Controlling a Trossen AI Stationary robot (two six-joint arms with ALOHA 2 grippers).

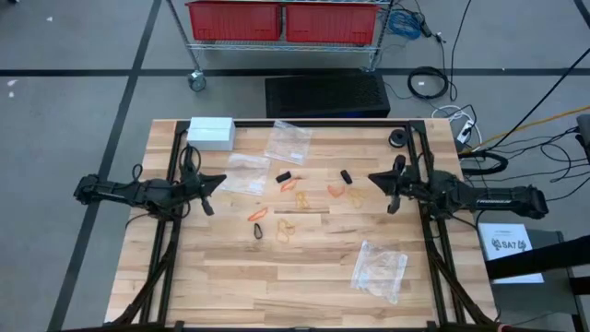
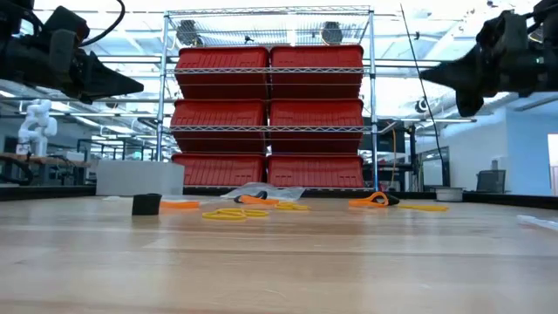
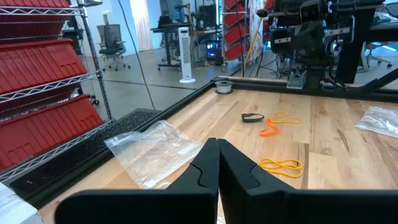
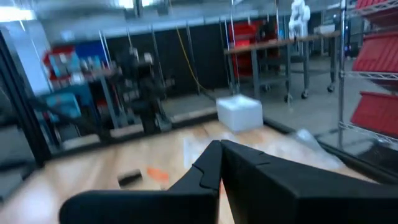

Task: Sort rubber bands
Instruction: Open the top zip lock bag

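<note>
- The rubber bands point(image 1: 293, 198) lie loose and unsorted on the bare wood at the middle of the desk point(image 1: 230, 286), orange-red, black and tan-yellow mixed together.
- Landmark: the white box point(image 1: 210, 133) at the desk's far left corner. The bands lie nearer than the box and to its right; one clear bag point(image 1: 289, 140) lies just right of the box, another clear bag point(image 1: 380, 269) lies well apart from it, beyond the bands.
- The left gripper point(image 1: 210, 191) hangs above the desk just nearer than the box, jaws pressed together, holding nothing.
- The right gripper point(image 1: 384, 188) hangs on the far side of the bands from the box, jaws likewise closed and empty.
- Recommended procedure: part the jaws before descending. Select an isolated band at the cluster's edge. Pinch one strand only, low against the wood, to avoid lifting an overlapping neighbour.
- Risk: thin bands may slip or snag a second colour.
</note>
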